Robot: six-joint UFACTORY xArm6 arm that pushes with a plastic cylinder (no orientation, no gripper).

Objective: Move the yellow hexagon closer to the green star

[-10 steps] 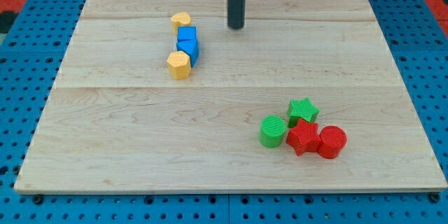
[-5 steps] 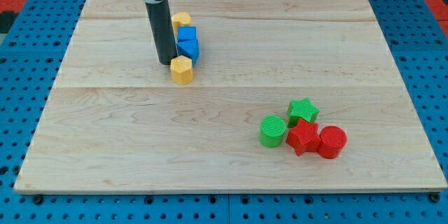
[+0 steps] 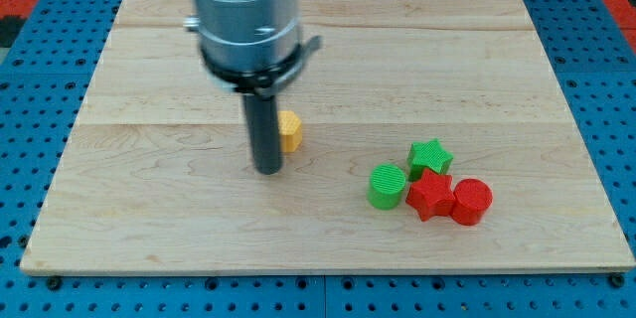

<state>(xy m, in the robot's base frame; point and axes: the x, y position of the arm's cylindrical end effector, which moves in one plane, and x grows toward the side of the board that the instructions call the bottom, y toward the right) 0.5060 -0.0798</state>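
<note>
My tip (image 3: pixel 268 169) sits on the board (image 3: pixel 149 229) left of centre, just below and left of the yellow hexagon (image 3: pixel 289 131), which the rod partly hides; whether they touch I cannot tell. There are no jaws here, only a bare rod that holds nothing. The green star (image 3: pixel 429 155) lies well apart at the lower right, packed against a green cylinder (image 3: pixel 387 186), a red star (image 3: pixel 429 196) and a red cylinder (image 3: pixel 471 202). The risk, I judge, is an off-centre push: from below-left the hexagon could spin or slip off upward, missing the star. Driving too far could also scatter the cluster and shove the star away.
</note>
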